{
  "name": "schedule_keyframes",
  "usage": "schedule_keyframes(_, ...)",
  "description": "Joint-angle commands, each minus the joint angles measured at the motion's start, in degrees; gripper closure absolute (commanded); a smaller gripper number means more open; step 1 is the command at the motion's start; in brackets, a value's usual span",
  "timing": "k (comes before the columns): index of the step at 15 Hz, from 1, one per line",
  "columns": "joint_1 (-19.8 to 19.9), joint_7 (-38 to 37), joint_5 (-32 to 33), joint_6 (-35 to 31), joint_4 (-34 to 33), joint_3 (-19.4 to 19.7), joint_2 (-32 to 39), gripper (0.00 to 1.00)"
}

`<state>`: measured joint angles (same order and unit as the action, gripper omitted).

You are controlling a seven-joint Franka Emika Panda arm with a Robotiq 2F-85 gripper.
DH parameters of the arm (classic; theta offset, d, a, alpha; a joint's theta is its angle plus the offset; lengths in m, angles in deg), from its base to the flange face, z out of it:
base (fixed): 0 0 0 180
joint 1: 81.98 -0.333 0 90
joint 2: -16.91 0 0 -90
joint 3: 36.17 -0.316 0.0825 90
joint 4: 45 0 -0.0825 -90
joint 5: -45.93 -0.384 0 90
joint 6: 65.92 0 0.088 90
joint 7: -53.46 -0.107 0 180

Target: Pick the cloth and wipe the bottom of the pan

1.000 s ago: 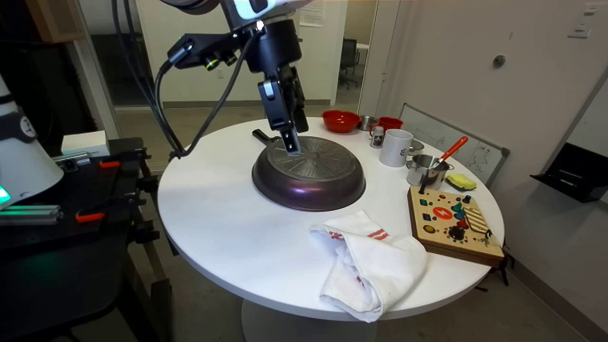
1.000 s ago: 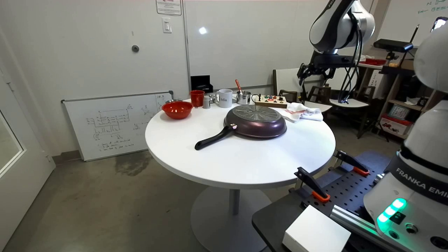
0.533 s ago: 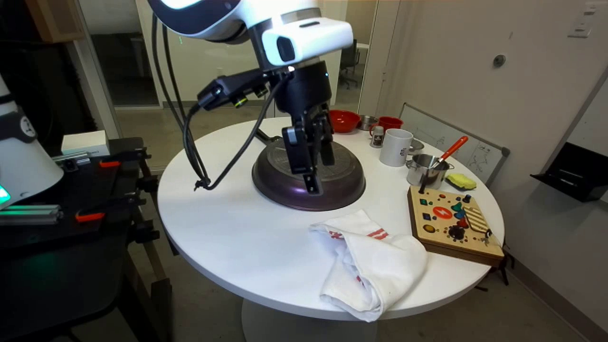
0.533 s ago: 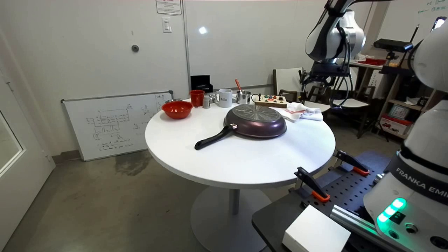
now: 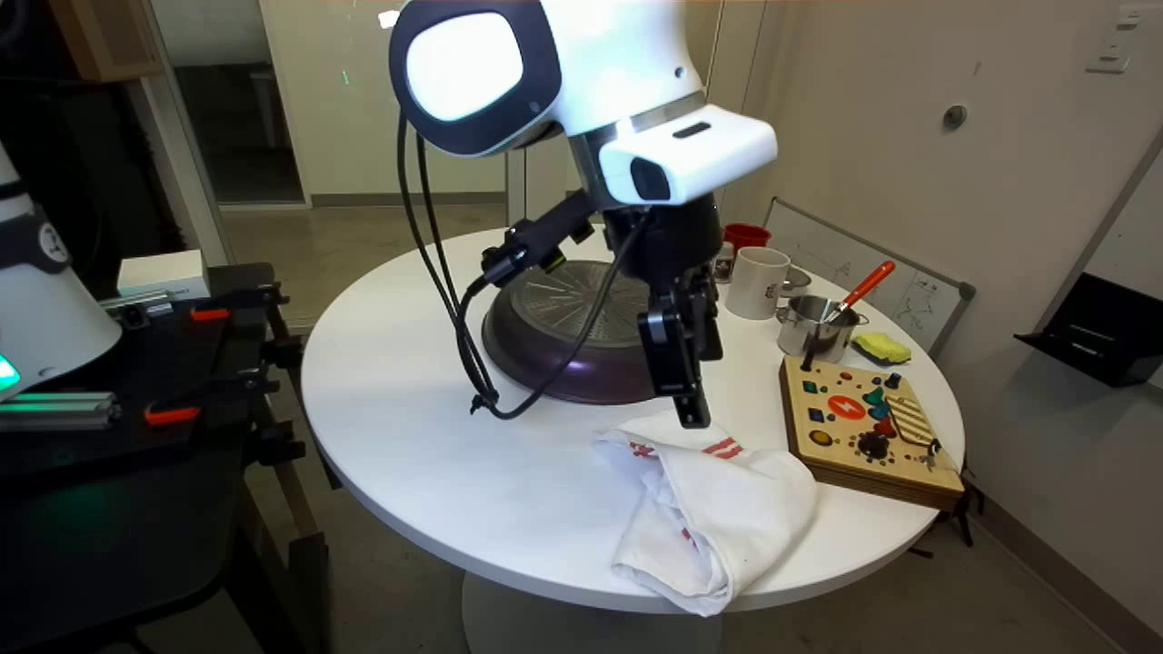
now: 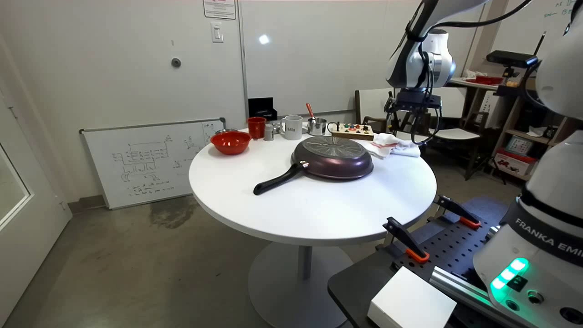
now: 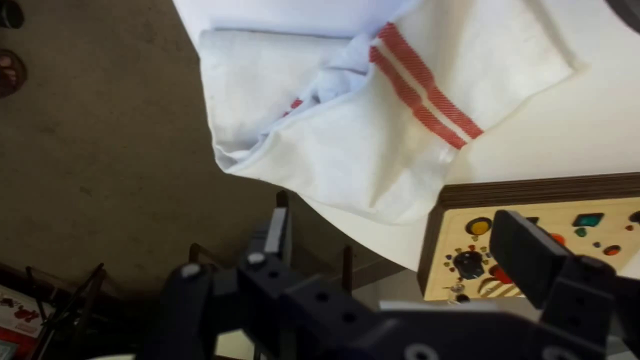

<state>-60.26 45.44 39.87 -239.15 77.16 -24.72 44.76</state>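
A white cloth with red stripes (image 5: pixel 727 518) lies crumpled at the edge of the round white table (image 5: pixel 427 445). It also shows in an exterior view (image 6: pixel 398 146) and in the wrist view (image 7: pixel 345 150). A dark purple pan (image 6: pixel 337 167) lies upside down, its grey patterned bottom facing up and its black handle pointing away from the cloth. My arm and cable partly cover the pan (image 5: pixel 545 359) in an exterior view. My gripper (image 5: pixel 704 391) is open and empty, above the table between pan and cloth. In the wrist view its fingers (image 7: pixel 392 220) are wide apart.
A wooden box with knobs and buttons (image 5: pixel 854 436) stands beside the cloth. A steel pot (image 5: pixel 804 334) with a red-handled utensil, a yellow sponge (image 5: pixel 881 348), a white mug (image 5: pixel 757 283), a red cup (image 6: pixel 257 127) and a red bowl (image 6: pixel 230 143) stand on the table.
My gripper has moved from above the pan, down and across toward the cloth. The cloth and pan have not moved.
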Motion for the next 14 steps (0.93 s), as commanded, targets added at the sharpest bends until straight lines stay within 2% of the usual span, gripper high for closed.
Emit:
schedule_keyframes(1,-0.8,-0.3,-0.4,-0.3,-6.5,4.0,7.5,0.00)
schedule_keyframes(2,0.2,0.1,-0.9,0.4,-7.6,3.6,8.7,0.00)
schedule_keyframes(5,8.6,2.9,-4.9,3.4,-9.9,-3.5,9.8,0.00)
schedule_keyframes(6,13.3,5.1,-7.2,5.1,-10.5,-8.4,9.2,0.00)
schedule_keyframes(9,20.2,9.3,-12.2,7.9,-13.0,-15.4,10.1,0.00)
schedule_keyframes(12,23.1,13.2,-14.3,10.9,-14.5,-18.9,10.5,0.00)
schedule_keyframes(13,24.6,16.1,-15.1,11.9,-14.3,-21.2,10.5,0.00)
schedule_keyframes(14,24.6,18.0,-15.0,12.6,-13.8,-22.0,10.4,0.00)
